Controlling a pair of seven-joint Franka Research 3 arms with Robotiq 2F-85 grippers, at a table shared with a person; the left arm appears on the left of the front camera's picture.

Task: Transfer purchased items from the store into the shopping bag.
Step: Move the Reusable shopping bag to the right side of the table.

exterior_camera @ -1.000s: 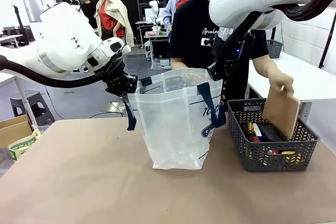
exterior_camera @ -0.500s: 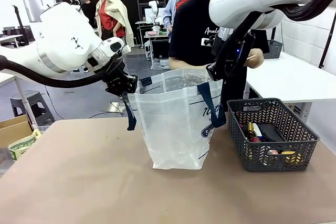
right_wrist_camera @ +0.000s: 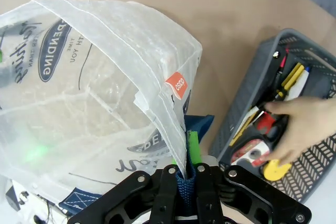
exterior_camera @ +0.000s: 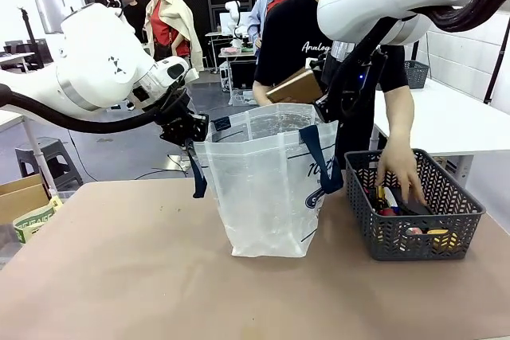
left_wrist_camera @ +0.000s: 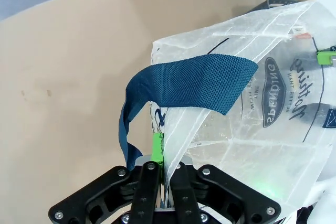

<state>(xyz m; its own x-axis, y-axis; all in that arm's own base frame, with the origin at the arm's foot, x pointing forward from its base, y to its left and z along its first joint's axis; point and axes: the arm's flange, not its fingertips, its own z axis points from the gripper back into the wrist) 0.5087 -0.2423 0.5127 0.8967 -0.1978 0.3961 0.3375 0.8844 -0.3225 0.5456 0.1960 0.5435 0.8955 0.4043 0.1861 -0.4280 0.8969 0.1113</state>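
Front view: left gripper [exterior_camera: 191,134] and right gripper [exterior_camera: 325,111] clamped on crinkly translucent plastic tote [exterior_camera: 267,189]; dark grey lattice basket [exterior_camera: 414,232] beside it, matte tan tabletop [exterior_camera: 119,276].

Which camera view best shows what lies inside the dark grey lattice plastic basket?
The right wrist view: it looks down into the dark grey lattice plastic basket, showing a round yellow disc and the person's hand inside. The front view shows mostly its side wall; the left wrist view catches just a corner.
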